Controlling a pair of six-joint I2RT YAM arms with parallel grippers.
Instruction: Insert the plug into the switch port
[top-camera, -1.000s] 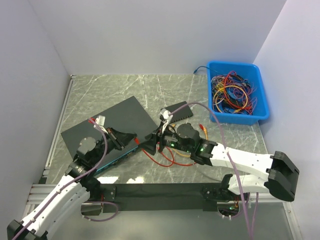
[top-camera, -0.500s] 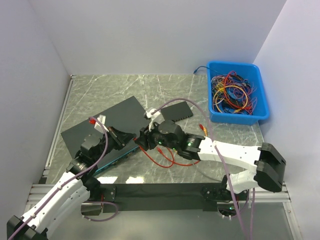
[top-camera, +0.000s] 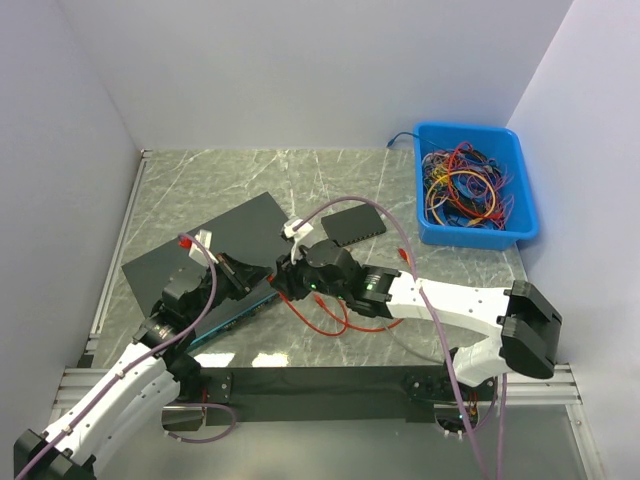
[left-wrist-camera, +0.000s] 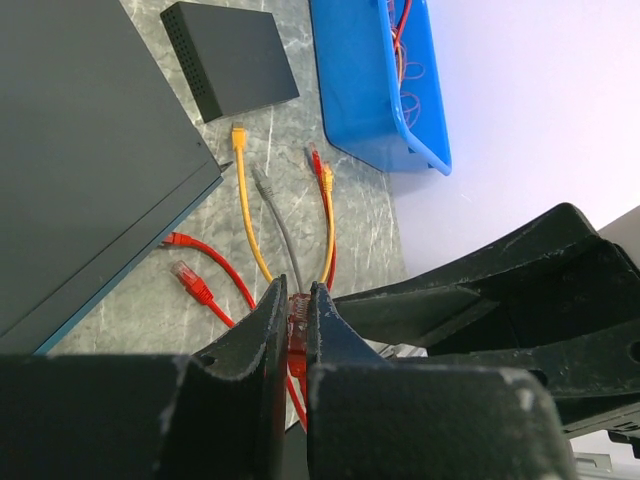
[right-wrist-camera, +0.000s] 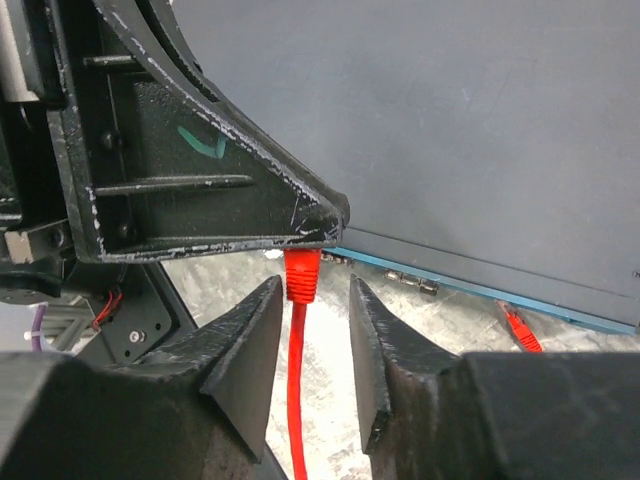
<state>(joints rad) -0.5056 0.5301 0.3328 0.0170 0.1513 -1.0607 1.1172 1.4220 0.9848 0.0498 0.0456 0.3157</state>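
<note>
1. Since a second ago, the right gripper (top-camera: 283, 281) had swung left to meet the left gripper (top-camera: 263, 275), its jaws narrowing on the way.
2. The left gripper was clamped on the red plug (right-wrist-camera: 301, 275), which hung just off the blue front edge of the switch (top-camera: 215, 245), not in a port.
3. The right gripper's fingers (right-wrist-camera: 245, 345) stood on either side of the red cable (right-wrist-camera: 297, 400) below the plug, with a gap on each side, gripping nothing.
4. Loose patch cables (left-wrist-camera: 250, 215) lay beside the switch, and the blue bin (top-camera: 522, 172) sat well apart.

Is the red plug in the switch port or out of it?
Out. The left gripper pinches the red plug beside the switch, apart from its port face.
</note>
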